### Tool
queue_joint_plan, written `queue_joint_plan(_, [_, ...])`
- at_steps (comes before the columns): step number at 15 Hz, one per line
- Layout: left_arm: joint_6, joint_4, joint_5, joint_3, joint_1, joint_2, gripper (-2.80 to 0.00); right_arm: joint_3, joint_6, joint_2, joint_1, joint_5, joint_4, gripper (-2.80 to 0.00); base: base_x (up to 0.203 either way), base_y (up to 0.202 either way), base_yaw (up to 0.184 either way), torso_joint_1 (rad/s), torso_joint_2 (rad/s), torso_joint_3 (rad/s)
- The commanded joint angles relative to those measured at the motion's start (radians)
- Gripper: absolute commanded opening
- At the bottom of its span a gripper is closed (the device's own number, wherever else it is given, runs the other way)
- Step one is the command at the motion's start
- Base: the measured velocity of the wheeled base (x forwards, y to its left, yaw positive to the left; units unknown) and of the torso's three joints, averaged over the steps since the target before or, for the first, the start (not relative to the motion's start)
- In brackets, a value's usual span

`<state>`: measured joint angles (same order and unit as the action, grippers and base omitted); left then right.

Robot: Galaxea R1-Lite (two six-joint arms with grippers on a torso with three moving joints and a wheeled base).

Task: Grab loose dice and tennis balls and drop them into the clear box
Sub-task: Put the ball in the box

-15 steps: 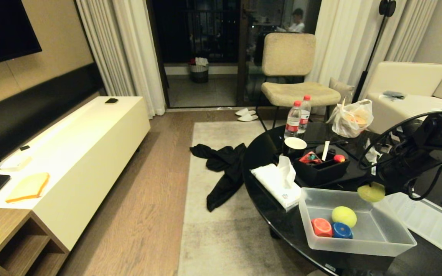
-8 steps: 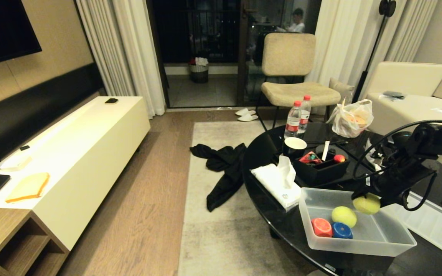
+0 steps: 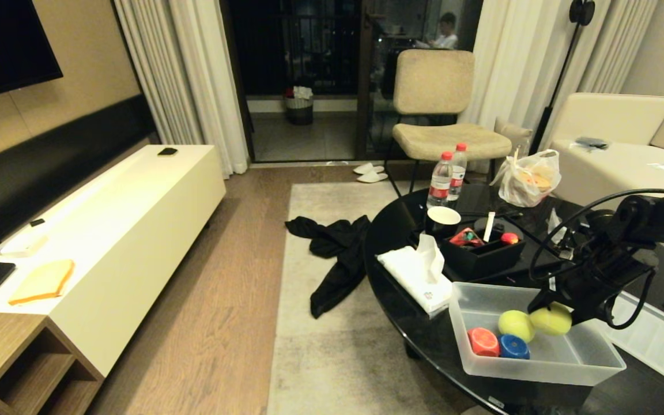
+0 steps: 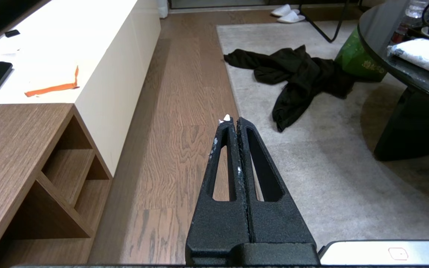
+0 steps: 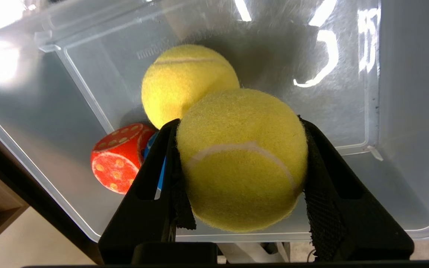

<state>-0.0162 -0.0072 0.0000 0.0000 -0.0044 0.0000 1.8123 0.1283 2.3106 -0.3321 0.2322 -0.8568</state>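
Right pincer (image 5: 241, 163) pinching tennis ball (image 5: 241, 160) across middle, inside clear box (image 3: 597, 369) near worktop's front edge. Felt looking grippy, springy, light. Left pincer (image 4: 233, 123) pressed together, parked.

A home living room: sofa (image 3: 614, 135), wall television (image 3: 3, 43), curtains (image 3: 176, 75), rug (image 3: 332, 323).

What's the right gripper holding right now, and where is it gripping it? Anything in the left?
The right gripper holds a tennis ball, fingers pressed on its two opposite sides, over the clear box. The left gripper is shut and empty.
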Motion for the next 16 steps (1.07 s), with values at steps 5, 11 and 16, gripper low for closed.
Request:
queue_joint_plan(5, [0.0,0.0,0.0,0.003,0.0,0.0,-2.8,-0.107,-0.001,0.003,-0.002,0.0,0.082,-2.8,0.0,0.0,0.0,0.0,0.0,0.0])
queue_joint_plan(11, [0.001,0.0,0.0,0.003,0.0,0.0,-2.8,-0.125,-0.006,0.0,-0.011,-0.001,0.101,-2.8,0.0,0.0,0.0,0.0,0.0,0.0])
queue_joint_plan(16, [-0.001,0.0,0.0,0.003,0.0,0.0,-2.8,-0.153,-0.015,0.007,-0.011,-0.001,0.102,-2.8,0.0,0.0,0.0,0.0,0.0,0.0])
